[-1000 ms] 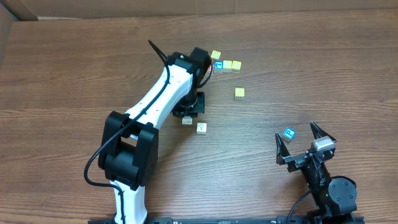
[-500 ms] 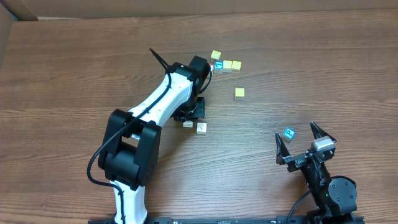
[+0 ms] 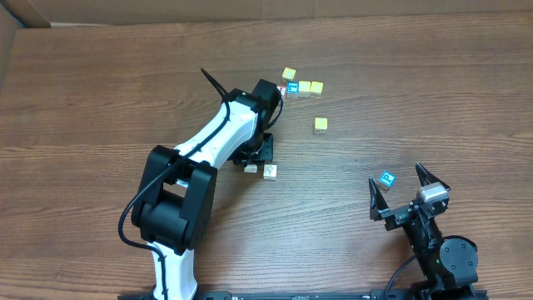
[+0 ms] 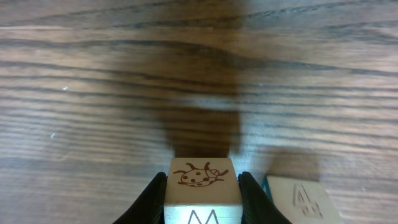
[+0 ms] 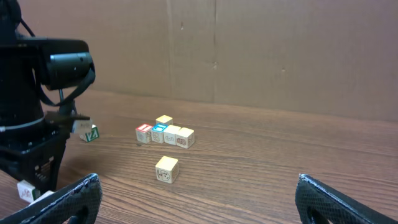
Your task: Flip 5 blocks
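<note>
Left gripper [image 4: 202, 194] almost closed, fingers [image 4: 151, 200] pressed against both sides of a cream block [image 4: 202, 177], a brown ladybug drawing on one face and an M on the next. Just to the right of it and apart from it, a second cream block [image 4: 297, 200] with an engraved letter. Both near the middle of the desk [image 3: 100, 100]. Farther toward the far edge, a yellowish block [image 3: 321, 124] alone. Beyond that, a tight cluster [image 3: 300, 86] with a blue face and a red face among pale ones. Right gripper [image 5: 198, 186] spread wide, gripping nothing, by the near edge toward the right corner. Blue-faced block [image 3: 387, 178] between its fingertips as seen from overhead, contact not clear.
</note>
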{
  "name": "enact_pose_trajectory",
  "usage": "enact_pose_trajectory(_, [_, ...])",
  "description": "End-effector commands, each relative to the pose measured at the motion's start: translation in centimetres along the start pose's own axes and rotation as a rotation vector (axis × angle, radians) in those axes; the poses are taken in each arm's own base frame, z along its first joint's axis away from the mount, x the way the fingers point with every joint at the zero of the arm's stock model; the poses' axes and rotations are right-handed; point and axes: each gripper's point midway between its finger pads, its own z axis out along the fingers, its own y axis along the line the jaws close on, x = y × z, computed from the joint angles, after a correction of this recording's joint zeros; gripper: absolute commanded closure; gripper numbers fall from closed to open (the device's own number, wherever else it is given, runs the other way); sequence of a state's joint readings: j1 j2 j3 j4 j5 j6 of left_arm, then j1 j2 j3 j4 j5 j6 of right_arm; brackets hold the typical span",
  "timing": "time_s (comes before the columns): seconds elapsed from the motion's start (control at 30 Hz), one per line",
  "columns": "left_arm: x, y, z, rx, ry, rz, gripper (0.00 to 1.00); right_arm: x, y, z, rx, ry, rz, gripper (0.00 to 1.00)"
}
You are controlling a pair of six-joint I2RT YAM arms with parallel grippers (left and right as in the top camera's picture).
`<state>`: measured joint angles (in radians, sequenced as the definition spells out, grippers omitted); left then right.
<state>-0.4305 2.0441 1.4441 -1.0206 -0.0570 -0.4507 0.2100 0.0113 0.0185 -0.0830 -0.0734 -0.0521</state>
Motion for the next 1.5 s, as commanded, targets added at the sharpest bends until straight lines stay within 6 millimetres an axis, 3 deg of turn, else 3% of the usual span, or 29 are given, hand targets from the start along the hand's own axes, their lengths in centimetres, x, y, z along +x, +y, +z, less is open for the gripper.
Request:
enact_pose_trajectory(0.0, [-0.2, 0.4, -0.2, 0.003, -0.029, -0.018, 0.79, 0.3, -0.2, 0.0, 0.008, -0.001, -0.001, 0.0])
enact_pose_trajectory(0.1, [-0.8, 0.1, -0.5, 0.021, -0.046, -0.024, 0.75, 0.3, -0.2, 0.0, 0.008, -0.001, -0.001, 0.0])
enact_pose_trajectory(0.2, [-1.3, 0.1, -1.0, 0.033, -0.053, -0.032, 0.53, 0.3, -0.2, 0.0, 0.008, -0.001, -0.001, 0.0])
enact_pose_trajectory(0.3, [-1.9, 0.4, -1.7, 0.036, -0.062, -0.04, 0.43, 0.3, -0.2, 0.0, 0.008, -0.001, -0.001, 0.0])
enact_pose_trajectory(0.53, [-3.8, 0.9, -3.8, 0.053, -0.103, -0.07, 0.41, 0.3, -0.2, 0.0, 0.008, 0.0, -0.001, 0.0])
enact_pose_trajectory(0.63, [-4.1, 0.9, -4.2, 0.06, -0.114, -0.073, 0.47, 0.3, -0.2, 0.0, 0.008, -0.001, -0.001, 0.0])
enact_pose_trajectory(0.77, [-3.4, 1.4, -3.7, 0.032, -0.089, -0.072, 0.85, 0.3, -0.2, 0.0, 0.008, -0.001, -0.001, 0.0])
enact_pose_trajectory(0.83, [-3.1, 1.6, -3.2, 0.021, -0.078, -0.072, 0.96, 0.3, -0.2, 0.0, 0.008, -0.001, -0.001, 0.0])
enact_pose_trajectory(1.07, [-1.9, 1.5, -1.2, 0.028, -0.048, -0.073, 0.96, 0.3, -0.2, 0.0, 0.008, -0.001, -0.001, 0.0])
enact_pose_trajectory(1.47, [-1.4, 0.2, -1.3, 0.102, -0.017, -0.034, 0.96, 0.3, -0.2, 0.0, 0.008, -0.001, -0.001, 0.0])
